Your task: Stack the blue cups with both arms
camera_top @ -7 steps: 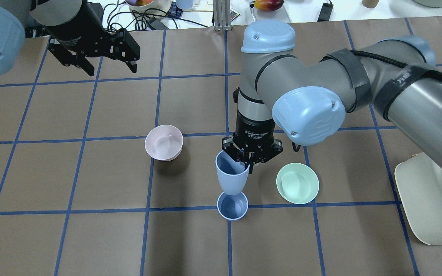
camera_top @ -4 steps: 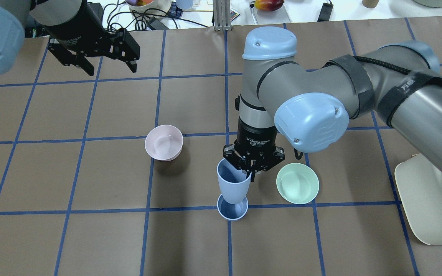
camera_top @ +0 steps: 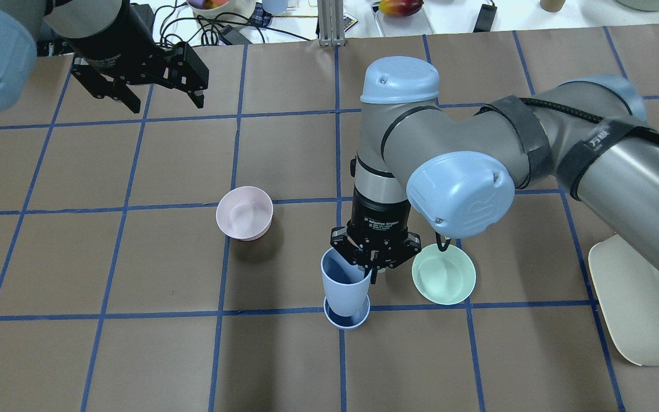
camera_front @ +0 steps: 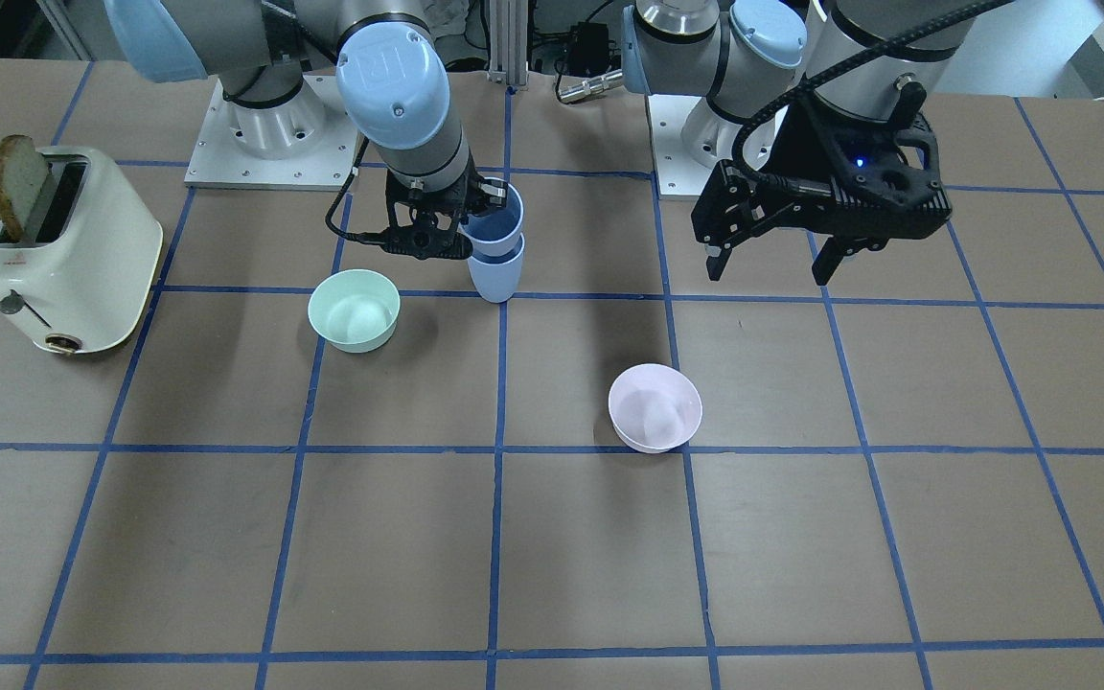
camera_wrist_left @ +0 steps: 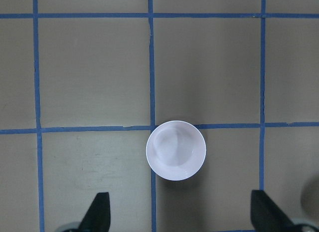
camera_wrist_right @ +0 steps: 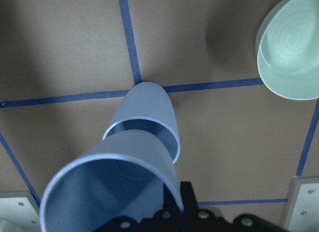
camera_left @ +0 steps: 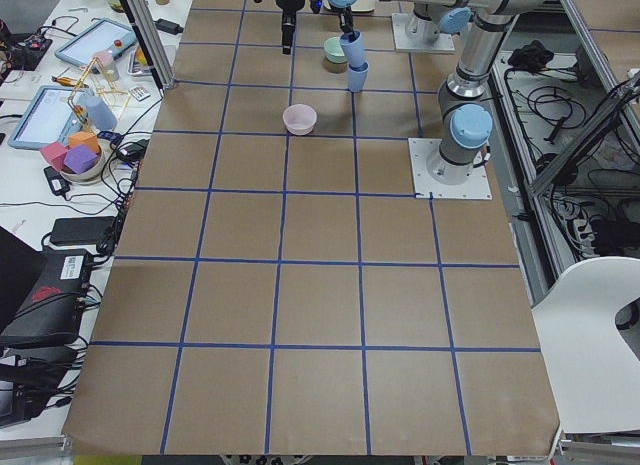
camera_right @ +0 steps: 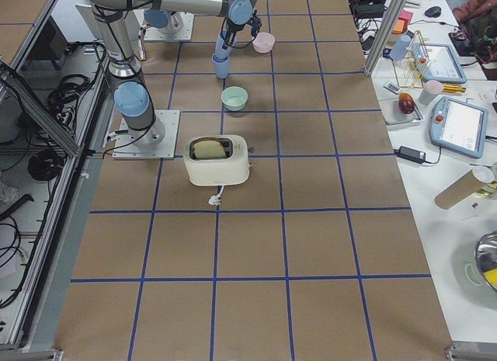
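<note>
Right gripper (camera_top: 372,268), centre of the overhead view: fingers pinched on the rim of the upper blue cup (camera_top: 345,284), one finger inside the mouth, one outside on the side toward the mint bowl.

Upper blue cup: mouth up, long axis close to vertical, narrow base down inside the mouth of the lower blue cup (camera_top: 347,323). Only partly nested; in the front-facing view its rim stands well above the lower rim. Whether it leans a little, cannot tell.

Lower blue cup: upright on the table (camera_top: 135,343), on a crossing of blue tape lines, lower centre of the overhead view.

Around:
- mint bowl (camera_top: 444,274) just beside the stack on its right, near the gripper body, apart from the cups
- pink bowl (camera_top: 244,213) to the upper left, apart
- toaster (camera_front: 63,251) with a bread slice (camera_front: 18,184) in its slot, far left of the front-facing view

Left gripper (camera_top: 166,103): upper left of the overhead view, fingers spread wide, holding nothing, raised above the table, well apart from the cups. Its wrist view looks straight down on the pink bowl.
</note>
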You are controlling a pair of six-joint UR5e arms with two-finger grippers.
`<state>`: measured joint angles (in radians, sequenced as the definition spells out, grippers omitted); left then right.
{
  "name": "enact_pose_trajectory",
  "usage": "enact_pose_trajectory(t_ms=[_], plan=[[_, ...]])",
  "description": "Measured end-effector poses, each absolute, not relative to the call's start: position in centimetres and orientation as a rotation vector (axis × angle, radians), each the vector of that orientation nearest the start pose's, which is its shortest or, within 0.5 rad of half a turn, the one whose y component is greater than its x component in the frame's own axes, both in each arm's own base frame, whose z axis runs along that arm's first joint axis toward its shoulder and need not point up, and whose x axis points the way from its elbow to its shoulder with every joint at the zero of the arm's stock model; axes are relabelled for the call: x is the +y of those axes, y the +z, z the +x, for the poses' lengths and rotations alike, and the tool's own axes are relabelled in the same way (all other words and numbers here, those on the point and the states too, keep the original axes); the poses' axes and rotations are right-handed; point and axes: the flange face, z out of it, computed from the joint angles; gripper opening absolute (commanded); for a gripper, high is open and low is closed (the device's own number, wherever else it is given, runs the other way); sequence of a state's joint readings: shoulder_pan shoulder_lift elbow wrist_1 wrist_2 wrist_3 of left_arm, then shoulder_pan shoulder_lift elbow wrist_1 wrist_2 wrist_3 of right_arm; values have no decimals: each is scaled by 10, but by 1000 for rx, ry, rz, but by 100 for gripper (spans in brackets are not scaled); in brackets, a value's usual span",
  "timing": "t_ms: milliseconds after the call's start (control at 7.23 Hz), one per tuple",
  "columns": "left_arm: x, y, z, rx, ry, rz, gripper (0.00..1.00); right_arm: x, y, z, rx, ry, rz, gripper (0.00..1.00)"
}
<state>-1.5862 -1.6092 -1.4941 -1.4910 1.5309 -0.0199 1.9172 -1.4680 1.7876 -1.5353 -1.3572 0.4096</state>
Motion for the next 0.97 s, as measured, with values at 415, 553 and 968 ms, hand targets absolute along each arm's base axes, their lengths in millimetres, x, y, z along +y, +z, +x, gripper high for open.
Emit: enact_pose_trajectory(t_ms=[415,553,968], plan=[[-517,515,-145,3178,-186,-4,100,-393,325,306,3010,647,158,59],[-516,515,-145,3178,-184,-4,100,-392,323,306,3013,653,157,99],[-515,516,-145,3178,-186,-4,100,-383,320,303,3008,668,158,100]])
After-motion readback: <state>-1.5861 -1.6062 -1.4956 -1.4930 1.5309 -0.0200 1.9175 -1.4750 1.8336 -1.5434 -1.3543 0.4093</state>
